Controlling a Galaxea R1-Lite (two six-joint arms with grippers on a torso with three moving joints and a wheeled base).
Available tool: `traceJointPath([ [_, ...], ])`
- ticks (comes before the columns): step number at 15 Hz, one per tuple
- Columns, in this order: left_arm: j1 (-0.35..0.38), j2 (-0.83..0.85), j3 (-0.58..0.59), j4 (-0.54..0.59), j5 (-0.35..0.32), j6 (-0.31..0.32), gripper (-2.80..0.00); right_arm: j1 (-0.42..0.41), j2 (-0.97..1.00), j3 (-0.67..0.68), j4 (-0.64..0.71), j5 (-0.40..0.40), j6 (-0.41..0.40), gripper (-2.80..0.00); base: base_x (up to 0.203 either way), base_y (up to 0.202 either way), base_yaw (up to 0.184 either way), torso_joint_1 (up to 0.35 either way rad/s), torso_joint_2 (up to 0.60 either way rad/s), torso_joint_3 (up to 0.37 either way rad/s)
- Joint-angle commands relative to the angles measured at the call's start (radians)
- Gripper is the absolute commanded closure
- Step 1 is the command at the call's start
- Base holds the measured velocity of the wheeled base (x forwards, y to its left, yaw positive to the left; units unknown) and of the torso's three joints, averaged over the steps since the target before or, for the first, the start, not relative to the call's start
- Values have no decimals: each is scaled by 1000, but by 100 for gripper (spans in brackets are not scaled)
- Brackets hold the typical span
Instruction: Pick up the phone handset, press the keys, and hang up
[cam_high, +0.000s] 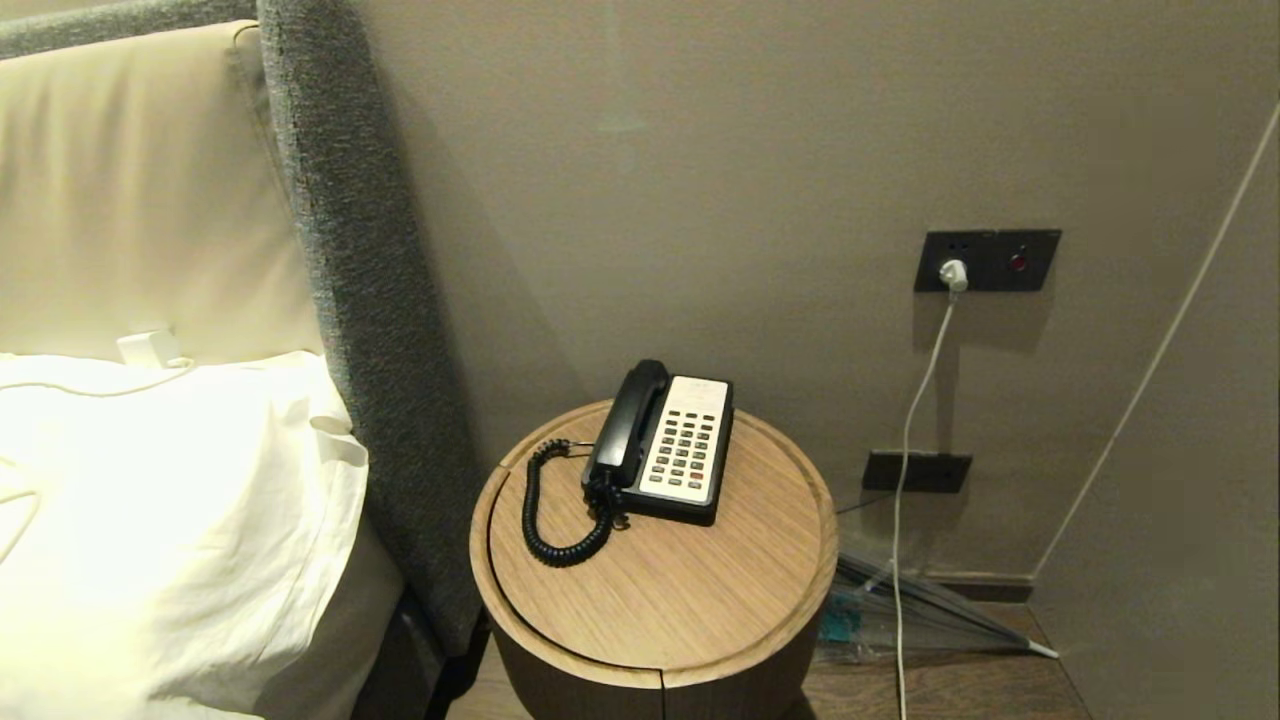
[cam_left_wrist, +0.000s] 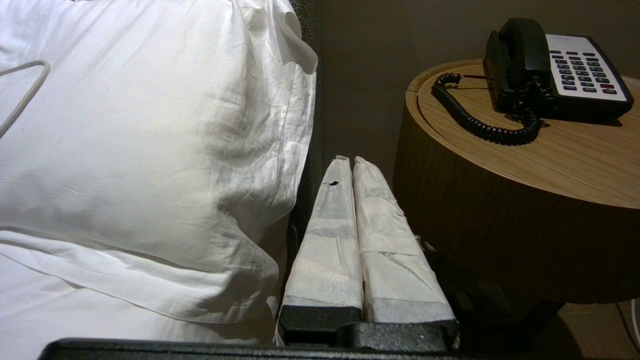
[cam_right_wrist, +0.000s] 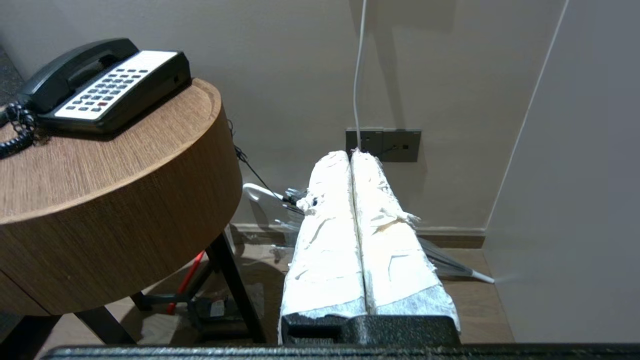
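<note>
Head view: one phone handset (cam_high: 627, 421) sat cradled on the one phone base (cam_high: 682, 450), on the round worktop (cam_high: 660, 590); neither arm showed. Left wrist: my left claw (cam_left_wrist: 348, 161) was pressed together, empty, low between bed and worktop. Right wrist: right claw (cam_right_wrist: 351, 155) likewise. The coiled cord (cam_high: 555, 510) could probably snag, dragging the base.

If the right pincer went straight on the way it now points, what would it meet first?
Probably the wall, about at the low socket plate where the white cable hangs. The right pincer, shut, points past the round table, and nothing nearer seems in line, though depth is unclear.
</note>
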Motion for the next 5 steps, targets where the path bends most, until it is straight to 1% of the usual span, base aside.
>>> traceJointPath([
  [1, 0, 1, 8, 0, 0, 0, 0, 0, 2, 20, -3, 0, -1, 0, 0, 0, 0, 0, 0, 0],
  [5, 0, 1, 8, 0, 0, 0, 0, 0, 2, 21, -2, 0, 1, 0, 0, 0, 0, 0, 0, 0],
])
